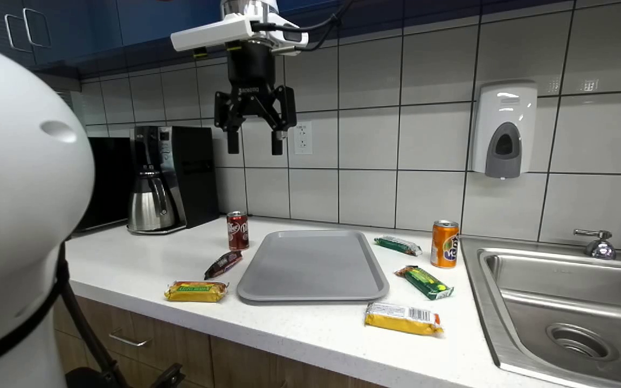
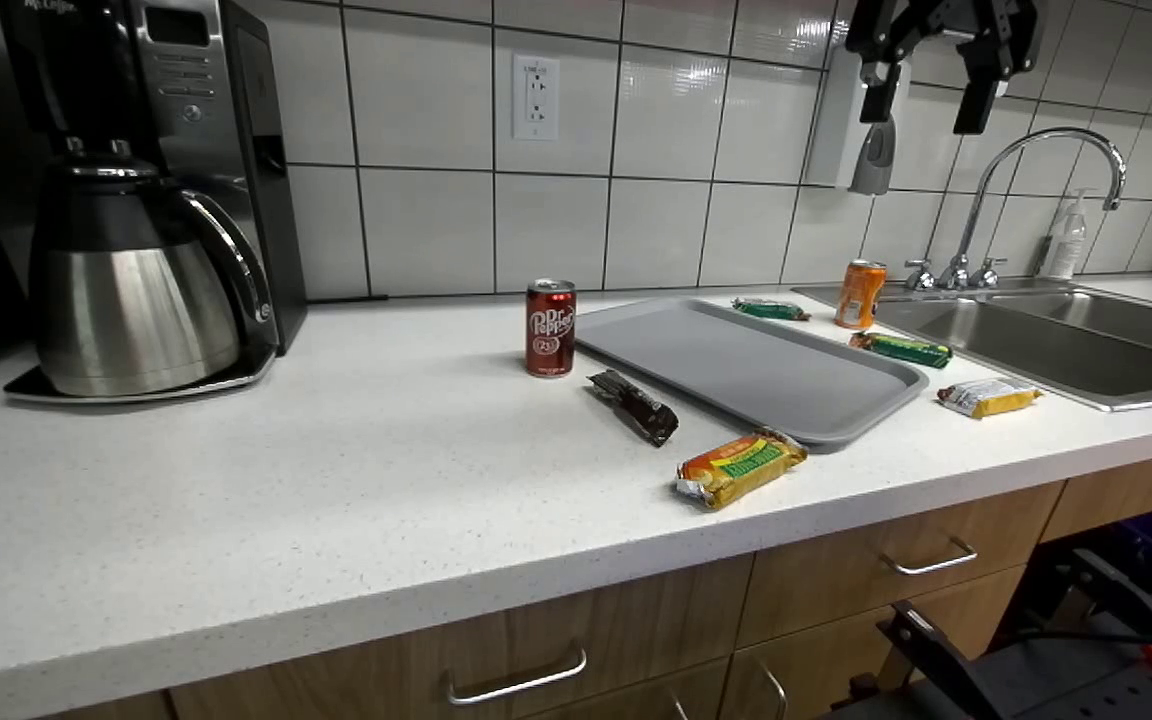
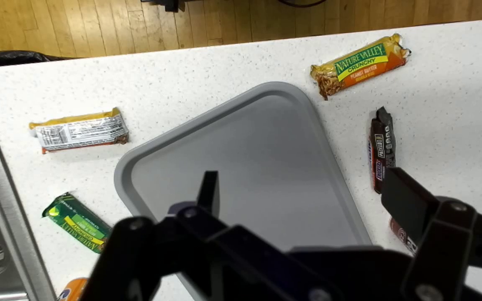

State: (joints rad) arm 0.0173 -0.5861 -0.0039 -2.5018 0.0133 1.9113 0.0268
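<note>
A rectangular gray tray (image 1: 316, 267) with rounded corners and raised rim lies flat, face up, on a speckled white countertop (image 2: 366, 470).

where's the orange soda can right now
In an exterior view, the orange soda can stands upright on the white counter, right of the gray tray and close to the sink, with a green-wrapped bar just in front.

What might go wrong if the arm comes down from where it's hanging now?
The orange can stands close to the rim of the sink; a bump could tip it in.
The Dr Pepper can stands upright beside the tray, so the open tool might knock it over if lowered there.
The yellow peanut butter bar lies near the front edge of the counter; a nudge could push it off.
</note>
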